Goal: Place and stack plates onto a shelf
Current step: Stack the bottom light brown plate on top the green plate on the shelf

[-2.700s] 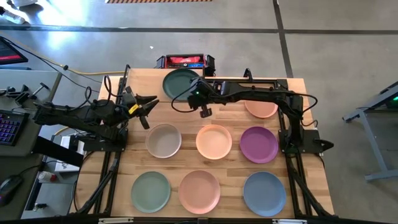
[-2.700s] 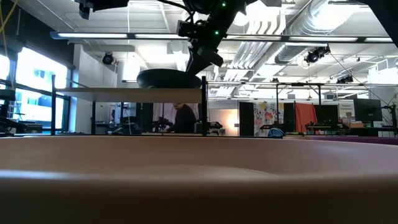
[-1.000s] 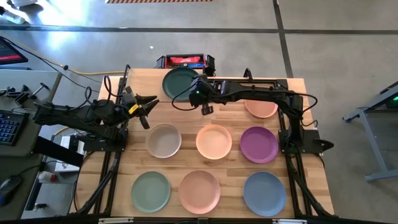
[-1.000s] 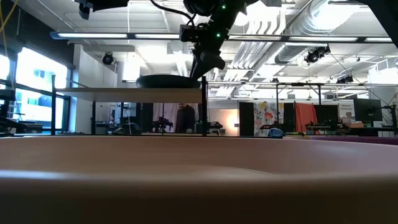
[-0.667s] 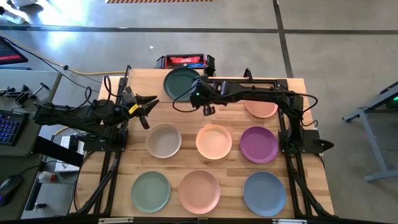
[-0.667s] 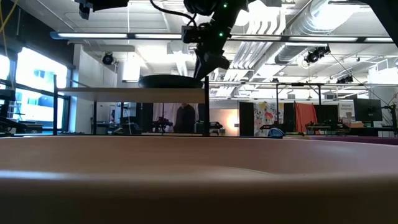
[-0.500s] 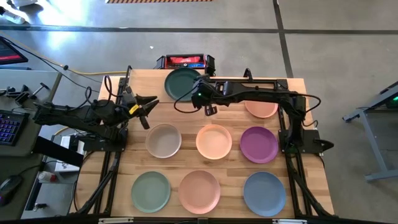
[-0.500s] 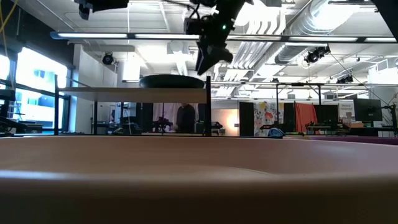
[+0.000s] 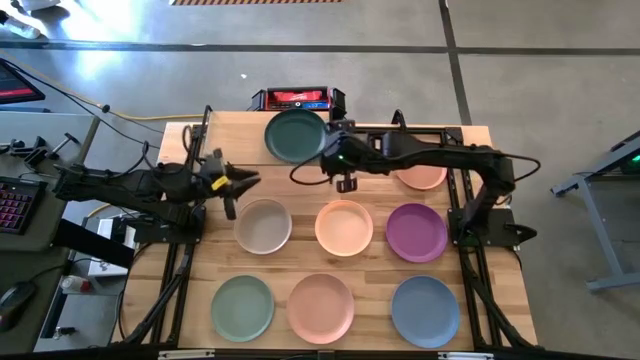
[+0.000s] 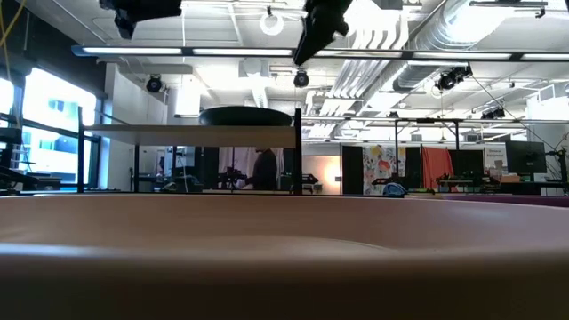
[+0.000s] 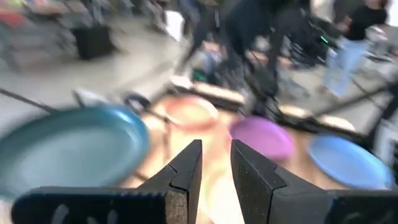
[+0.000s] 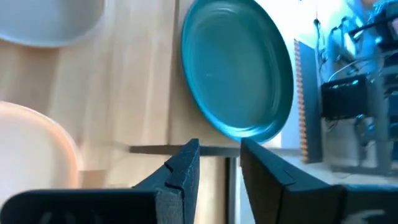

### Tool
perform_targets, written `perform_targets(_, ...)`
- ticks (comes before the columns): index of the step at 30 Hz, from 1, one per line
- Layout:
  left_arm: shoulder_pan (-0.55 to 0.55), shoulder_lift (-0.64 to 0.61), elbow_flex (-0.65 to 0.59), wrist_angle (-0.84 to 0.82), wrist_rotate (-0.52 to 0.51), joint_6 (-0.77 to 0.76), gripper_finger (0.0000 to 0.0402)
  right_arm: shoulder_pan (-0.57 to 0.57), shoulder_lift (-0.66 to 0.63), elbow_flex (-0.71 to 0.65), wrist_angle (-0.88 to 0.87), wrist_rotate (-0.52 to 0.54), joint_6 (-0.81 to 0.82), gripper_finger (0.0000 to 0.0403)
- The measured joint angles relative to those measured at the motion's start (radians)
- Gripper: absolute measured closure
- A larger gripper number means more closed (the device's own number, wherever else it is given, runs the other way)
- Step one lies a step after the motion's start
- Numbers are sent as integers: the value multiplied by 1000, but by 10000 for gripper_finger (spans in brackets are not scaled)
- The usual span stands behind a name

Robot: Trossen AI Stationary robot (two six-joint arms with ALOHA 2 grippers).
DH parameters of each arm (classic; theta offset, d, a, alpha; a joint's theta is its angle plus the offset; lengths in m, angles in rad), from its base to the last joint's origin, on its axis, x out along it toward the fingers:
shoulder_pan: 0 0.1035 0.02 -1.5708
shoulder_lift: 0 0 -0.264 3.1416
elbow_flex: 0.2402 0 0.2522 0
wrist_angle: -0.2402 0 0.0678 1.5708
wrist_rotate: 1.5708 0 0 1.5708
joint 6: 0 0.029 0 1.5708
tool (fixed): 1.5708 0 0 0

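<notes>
Teal plate [image 9: 295, 135] rests alone on the shelf [image 10: 178, 132]; seven plates lie on the counter [image 9: 190, 290]. Right gripper [image 9: 346, 184] hangs above the shelf's near edge, fingers apart, empty. Left gripper [image 9: 232, 186] hovers near the beige plate [image 9: 263, 225], fingers slightly apart, empty. Risk: the teal plate sits near the shelf's end; an off-centre stack could tip or slide off

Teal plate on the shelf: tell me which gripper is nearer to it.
Right. The right gripper hangs empty just beside the teal plate, off its rim toward the table's middle. The left gripper is farther away, out in front of the shelf near the beige plate.
</notes>
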State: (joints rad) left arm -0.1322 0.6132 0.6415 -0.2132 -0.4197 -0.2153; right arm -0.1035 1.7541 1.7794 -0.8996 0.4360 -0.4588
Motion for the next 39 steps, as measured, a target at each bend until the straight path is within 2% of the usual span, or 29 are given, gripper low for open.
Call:
perform_targets(7, 0, 20, 0, -172, 177, -158, 328, 55, -56, 0, -74, -7, 232, 306)
perform_targets(17, 0, 151, 0, -137, 319, -235, 328, 158, -81, 0, -174, -44, 500, 306)
perform_targets(27, -7, 324, 0, 5, 442, -381, 328, 216, -81, 0, -257, -80, 591, 306)
perform_targets(34, -64, 430, 0, 139, 444, -546, 328, 222, -81, 0, -272, -113, 601, 306)
perform_targets(39, -109, 504, 0, 168, 435, -668, 328, 222, -81, 0, -272, -153, 601, 306)
